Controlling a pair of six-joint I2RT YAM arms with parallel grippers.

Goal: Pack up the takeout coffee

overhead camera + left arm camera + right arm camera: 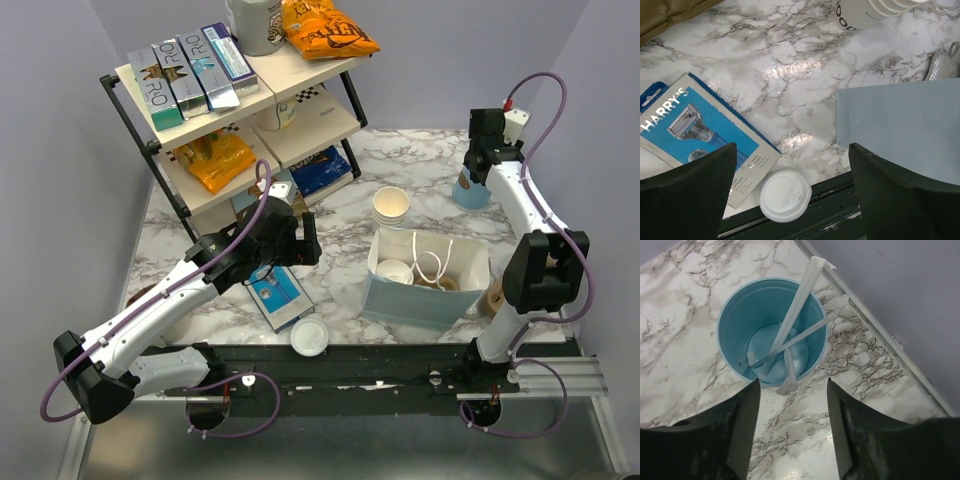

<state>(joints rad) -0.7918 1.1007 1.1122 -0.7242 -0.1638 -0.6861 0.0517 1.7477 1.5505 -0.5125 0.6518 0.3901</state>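
At the far right corner the right gripper, jaws apart and empty, hangs over straws in a blue cup, which a skewed pinch could topple, while the left gripper gapes idle and the coffee seemingly sits in the bag.

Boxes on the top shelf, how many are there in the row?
4, side by side on the rack's top shelf: green box leftmost, then second box, third box, and purple-blue box rightmost. None seems hidden.
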